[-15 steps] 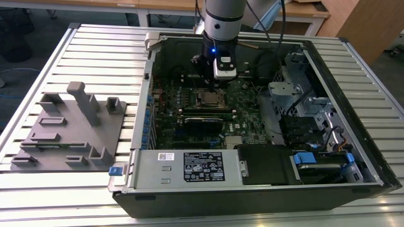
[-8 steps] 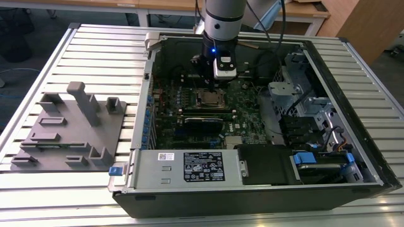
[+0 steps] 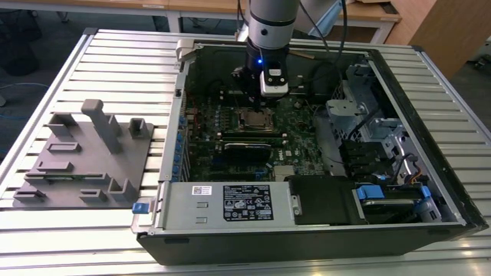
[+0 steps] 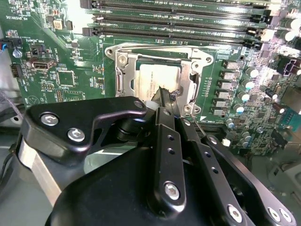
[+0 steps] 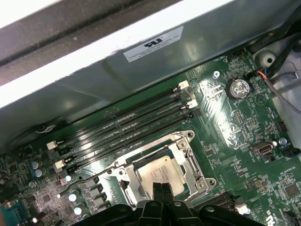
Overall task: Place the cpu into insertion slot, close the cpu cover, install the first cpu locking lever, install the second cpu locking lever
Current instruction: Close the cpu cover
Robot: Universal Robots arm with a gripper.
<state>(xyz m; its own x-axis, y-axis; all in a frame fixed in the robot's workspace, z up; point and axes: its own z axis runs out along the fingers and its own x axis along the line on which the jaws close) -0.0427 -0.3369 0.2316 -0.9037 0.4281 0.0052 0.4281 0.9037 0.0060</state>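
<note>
The cpu [image 3: 253, 119] [image 4: 151, 80] [image 5: 160, 172] lies flat in the insertion slot [image 4: 136, 84] on the green motherboard. Around it lies the silvery cpu cover [image 4: 123, 70] [image 5: 189, 162], with the chip's pale top showing through its window. My gripper [image 3: 256, 107] [image 4: 164, 98] [image 5: 160, 190] hangs just over one edge of the chip, fingers shut together with nothing between them. A thin metal lever [image 5: 87, 181] [image 4: 207, 132] runs out along one side of the socket; whether it is latched I cannot tell.
The open computer case [image 3: 429, 144] rests on a slatted aluminium table. Long black memory slots [image 5: 127, 127] [image 4: 178, 26] run beside the socket. A power supply [image 3: 230, 204] and drive cages [image 3: 368, 123] line the case. A grey fixture block [image 3: 84, 155] stands at the exterior view's left.
</note>
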